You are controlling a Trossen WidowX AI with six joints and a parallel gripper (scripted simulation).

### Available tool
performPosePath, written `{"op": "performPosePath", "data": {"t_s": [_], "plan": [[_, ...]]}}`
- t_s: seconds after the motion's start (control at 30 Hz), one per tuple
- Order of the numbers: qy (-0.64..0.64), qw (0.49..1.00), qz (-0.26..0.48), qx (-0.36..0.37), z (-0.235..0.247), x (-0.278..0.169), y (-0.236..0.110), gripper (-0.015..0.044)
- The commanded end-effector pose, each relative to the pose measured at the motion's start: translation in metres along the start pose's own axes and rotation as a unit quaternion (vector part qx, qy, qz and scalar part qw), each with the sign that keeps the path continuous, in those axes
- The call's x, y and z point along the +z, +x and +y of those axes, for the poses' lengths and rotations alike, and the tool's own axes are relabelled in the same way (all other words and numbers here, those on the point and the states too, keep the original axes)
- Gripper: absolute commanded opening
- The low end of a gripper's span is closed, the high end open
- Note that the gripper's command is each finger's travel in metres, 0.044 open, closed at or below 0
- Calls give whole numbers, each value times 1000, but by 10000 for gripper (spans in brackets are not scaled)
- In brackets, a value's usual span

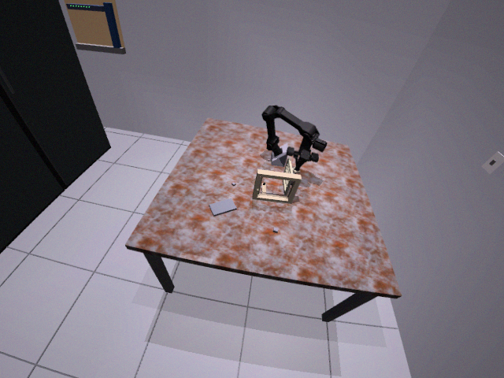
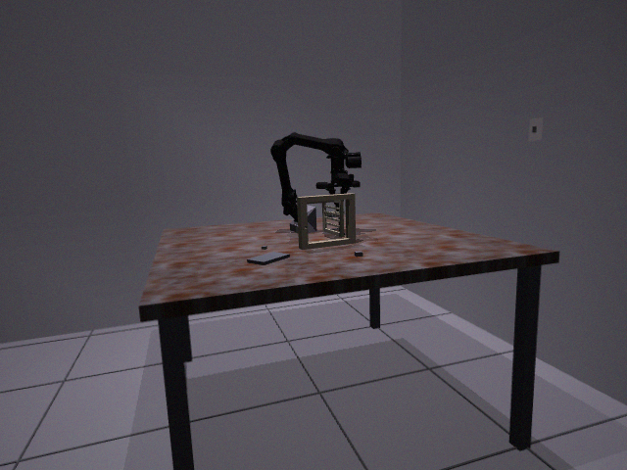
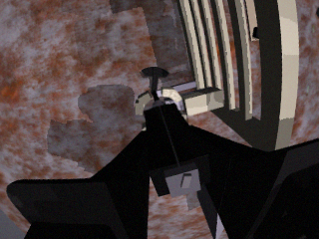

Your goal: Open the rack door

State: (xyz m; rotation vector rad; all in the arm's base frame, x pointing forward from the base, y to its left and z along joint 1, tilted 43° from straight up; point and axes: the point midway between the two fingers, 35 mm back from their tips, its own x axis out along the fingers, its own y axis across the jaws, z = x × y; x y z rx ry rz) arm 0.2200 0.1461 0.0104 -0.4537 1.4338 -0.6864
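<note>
At left a flat slab [image 1: 222, 206] [image 2: 267, 258] lies well apart from the work, with a small pale block [image 1: 233, 184] [image 2: 264, 247] beyond it. The frame [image 1: 278, 175] [image 2: 302, 222] stands upright mid-tabletop; a second block [image 1: 275, 230] [image 2: 359, 254] sits nearer. From the frame's right end the door [image 1: 287, 172] [image 2: 324, 217] [image 3: 204, 102] swings toward the far side, looking roughly square to it. Its upright handle [image 1: 298, 171] [image 3: 172, 95] is at the far, free edge, directly under the jaws [image 1: 297, 169] [image 2: 337, 203]. They point down, closed, with the handle between them. Release probably calls for widening, then lifting straight along its long axis, clear of the slats at their side.
</note>
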Motion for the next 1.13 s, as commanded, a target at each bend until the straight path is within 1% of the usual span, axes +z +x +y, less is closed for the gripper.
{"op": "performPosePath", "data": {"t_s": [0.0, 0.1, 0.13, 1.1], "plan": [[6, 1000, 2, 2, 0, 0, 0, 206], [6, 1000, 2, 2, 0, 0, 0, 285], [6, 1000, 2, 2, 0, 0, 0, 294], [-2, 1000, -1, 4, 2, 2, -35, 294]]}}
